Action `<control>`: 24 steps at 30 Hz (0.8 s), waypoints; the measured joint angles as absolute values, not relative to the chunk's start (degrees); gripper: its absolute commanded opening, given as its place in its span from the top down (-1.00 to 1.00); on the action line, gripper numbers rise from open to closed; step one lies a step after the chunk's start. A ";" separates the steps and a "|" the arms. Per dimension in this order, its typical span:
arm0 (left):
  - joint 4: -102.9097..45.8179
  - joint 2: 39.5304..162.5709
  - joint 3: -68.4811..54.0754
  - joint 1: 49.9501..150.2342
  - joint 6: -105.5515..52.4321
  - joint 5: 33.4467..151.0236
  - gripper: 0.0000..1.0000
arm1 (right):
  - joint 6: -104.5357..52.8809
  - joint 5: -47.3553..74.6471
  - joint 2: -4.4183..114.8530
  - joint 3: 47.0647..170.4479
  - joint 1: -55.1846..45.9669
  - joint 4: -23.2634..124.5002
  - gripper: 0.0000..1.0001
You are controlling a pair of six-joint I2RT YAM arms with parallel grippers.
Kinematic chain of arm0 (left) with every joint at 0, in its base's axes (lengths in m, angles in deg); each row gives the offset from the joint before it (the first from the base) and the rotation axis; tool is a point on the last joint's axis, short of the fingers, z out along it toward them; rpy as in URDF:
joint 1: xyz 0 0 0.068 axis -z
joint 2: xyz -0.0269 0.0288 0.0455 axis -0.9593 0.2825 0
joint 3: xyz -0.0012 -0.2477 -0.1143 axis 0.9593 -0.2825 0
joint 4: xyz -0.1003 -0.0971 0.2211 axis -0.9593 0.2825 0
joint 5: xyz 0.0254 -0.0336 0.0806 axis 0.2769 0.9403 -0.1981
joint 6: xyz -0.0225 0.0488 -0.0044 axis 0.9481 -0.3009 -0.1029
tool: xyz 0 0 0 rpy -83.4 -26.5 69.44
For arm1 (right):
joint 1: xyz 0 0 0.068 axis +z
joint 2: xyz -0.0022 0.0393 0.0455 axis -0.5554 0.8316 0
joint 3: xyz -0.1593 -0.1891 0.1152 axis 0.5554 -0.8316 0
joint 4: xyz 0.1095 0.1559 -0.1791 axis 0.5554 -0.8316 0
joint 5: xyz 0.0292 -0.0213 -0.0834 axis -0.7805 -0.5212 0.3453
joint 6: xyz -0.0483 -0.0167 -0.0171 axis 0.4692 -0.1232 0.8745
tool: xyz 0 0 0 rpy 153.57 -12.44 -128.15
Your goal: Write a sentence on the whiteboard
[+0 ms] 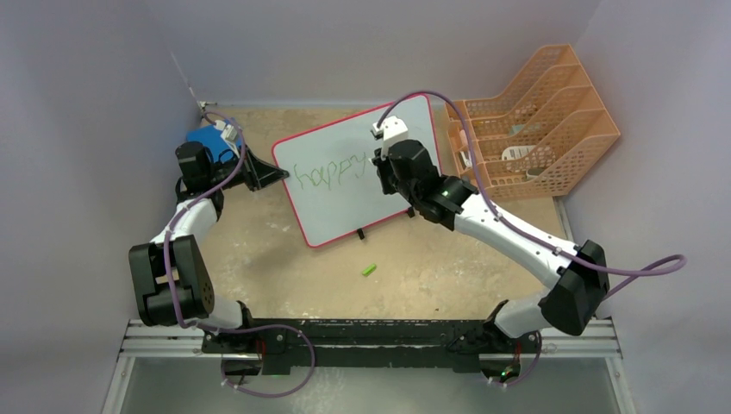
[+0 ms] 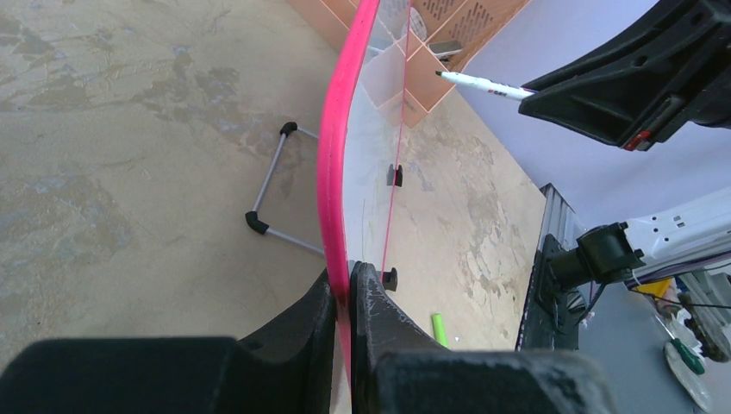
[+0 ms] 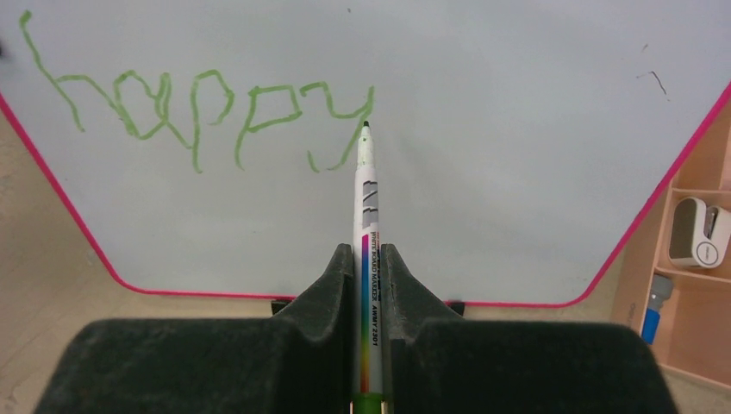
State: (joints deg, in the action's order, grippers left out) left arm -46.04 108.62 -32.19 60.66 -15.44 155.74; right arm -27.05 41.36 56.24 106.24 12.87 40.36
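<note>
Right claw [image 3: 366, 255] clamps marker [image 3: 365, 185] | left claw [image 2: 347, 281] clamps whiteboard [image 1: 345, 210] | rack [image 1: 603, 129] holds white gadget [image 3: 696, 231]

Robotics lab test cell, pale walls [image 1: 78, 103] boxed in a mottled worktop [image 1: 267, 259], left arm [image 1: 188, 226] and right arm [image 1: 509, 237] sat bolted to an aluminium rail [image 1: 146, 345], orange file rack [image 1: 552, 129] behind.
</note>
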 measured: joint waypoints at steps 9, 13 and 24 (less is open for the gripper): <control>-45.99 108.56 -32.19 60.66 -15.44 155.72 1.00 | -26.41 41.30 56.22 103.47 9.05 40.38 1.00; -45.97 108.56 -32.19 60.66 -15.48 155.72 1.00 | -26.08 41.30 56.22 102.94 7.32 40.78 1.00; -45.56 108.56 -32.19 60.66 -16.27 155.72 1.00 | -25.54 41.25 56.22 102.03 5.57 41.80 1.00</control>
